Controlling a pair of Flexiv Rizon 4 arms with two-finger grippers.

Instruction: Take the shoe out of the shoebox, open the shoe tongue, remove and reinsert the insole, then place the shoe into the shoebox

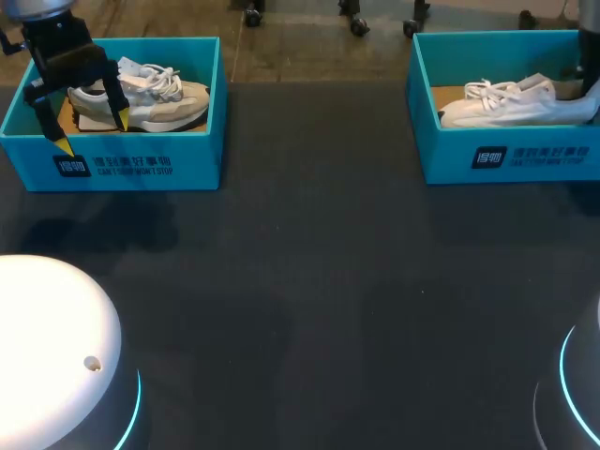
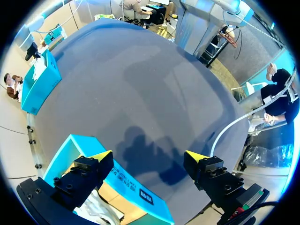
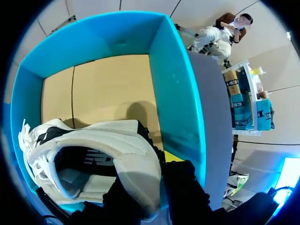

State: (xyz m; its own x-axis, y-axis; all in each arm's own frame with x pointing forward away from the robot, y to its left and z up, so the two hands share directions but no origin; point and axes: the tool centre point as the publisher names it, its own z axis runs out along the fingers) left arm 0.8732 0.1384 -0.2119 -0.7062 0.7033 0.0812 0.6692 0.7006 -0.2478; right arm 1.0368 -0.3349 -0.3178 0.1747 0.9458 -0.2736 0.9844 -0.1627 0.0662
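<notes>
You're working the take-out step — right gripper (image 3: 151, 190) sitting at the heel of the white sneaker (image 3: 117, 150) in its shoebox (image 3: 176, 84), clenched on the shoe, left gripper (image 1: 93, 133) released — next needing a firm lift onto the counter (image 1: 328, 281).

My table (image 1: 309, 300) has a matt, dark, cloth-looking top. The 10 o'clock shoebox (image 1: 197, 141) and 2 o'clock shoebox (image 1: 441, 159) are smooth teal card with raw brown cardboard floors. The white shoe (image 3: 117, 140) looks like smooth leather, and my left gripper (image 2: 149, 157) is matt black plastic.
</notes>
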